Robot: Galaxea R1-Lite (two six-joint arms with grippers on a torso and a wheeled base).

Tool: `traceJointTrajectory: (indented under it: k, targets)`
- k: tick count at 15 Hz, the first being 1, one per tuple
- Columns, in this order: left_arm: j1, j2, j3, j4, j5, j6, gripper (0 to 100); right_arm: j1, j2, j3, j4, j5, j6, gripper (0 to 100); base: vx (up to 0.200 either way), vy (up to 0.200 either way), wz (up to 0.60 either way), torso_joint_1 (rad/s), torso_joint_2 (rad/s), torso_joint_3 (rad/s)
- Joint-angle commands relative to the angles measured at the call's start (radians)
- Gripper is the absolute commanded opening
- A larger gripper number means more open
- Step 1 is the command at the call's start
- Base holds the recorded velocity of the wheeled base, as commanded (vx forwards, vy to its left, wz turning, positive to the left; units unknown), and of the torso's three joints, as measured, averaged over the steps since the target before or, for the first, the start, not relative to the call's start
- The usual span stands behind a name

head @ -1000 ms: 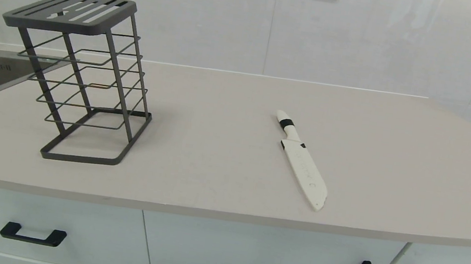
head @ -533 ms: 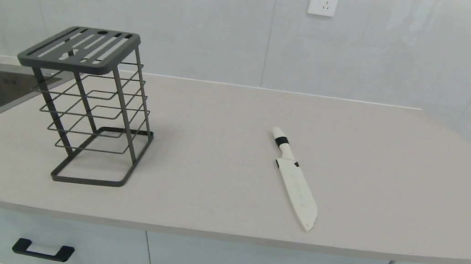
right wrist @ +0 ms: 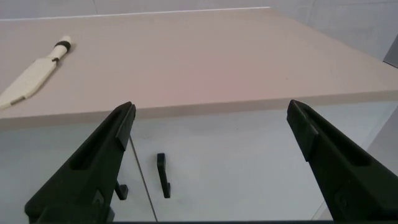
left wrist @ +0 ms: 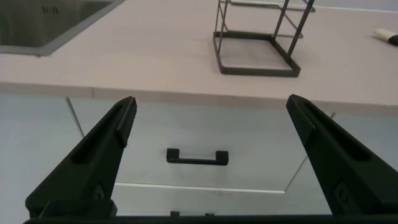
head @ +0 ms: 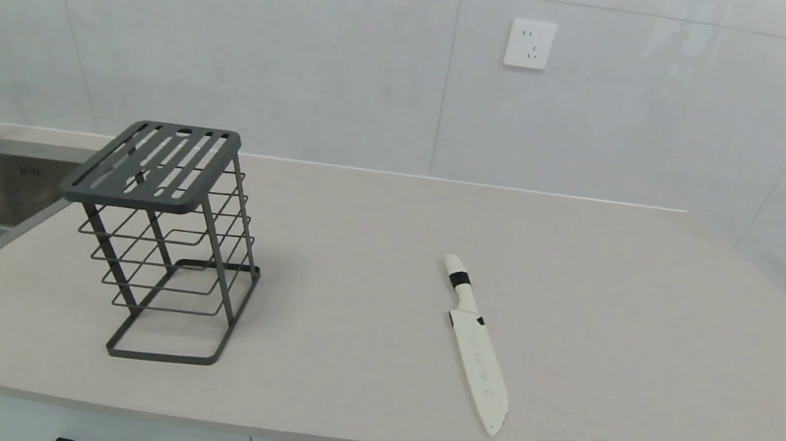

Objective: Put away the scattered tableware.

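A white knife [head: 475, 347] with a black-banded handle lay flat on the beige countertop [head: 617, 321], tip near the front edge, well apart from the black wire rack [head: 160, 234]. The left gripper [left wrist: 211, 106] and right gripper [right wrist: 211, 111] hung wide open. A glancing pinch might skid the knife off.

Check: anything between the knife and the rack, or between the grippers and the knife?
Nothing visible. Between the knife and the rack there is only bare counter. The left gripper and right gripper are open, short of the counter's front edge, seen against the cabinets. Nothing else stands between them and the knife.
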Motion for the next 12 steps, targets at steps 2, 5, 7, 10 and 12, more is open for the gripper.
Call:
traceJointTrajectory:
  k: [2,5,7,10,12]
  targets:
    - [0.0,0.001,0.0,0.0,0.0,-0.001,100,0.0,0.002,0.0,0.0,0.0,0.0,100,0.0,0.0,0.0,0.158,-0.51,-0.347]
    - [0.0,0.001,0.0,0.0,0.0,-0.001,100,0.0,0.002,0.0,0.0,0.0,0.0,100,0.0,0.0,0.0,0.181,-0.53,-0.354]
    - [0.0,0.001,0.0,0.0,0.002,-0.001,100,0.0,0.002,0.0,0.0,0.0,0.0,100,0.0,0.0,0.0,0.2,-0.55,-0.354]
    - [0.0,0.001,0.0,0.0,0.002,-0.001,100,0.0,0.002,0.0,0.0,0.0,0.0,100,0.0,0.0,0.0,0.17,-0.45,-0.281]
    - [0.0,0.001,0.0,0.0,0.002,-0.001,100,0.0,0.002,0.0,0.0,0.0,0.0,100,0.0,0.0,0.0,0.054,-0.11,-0.075]
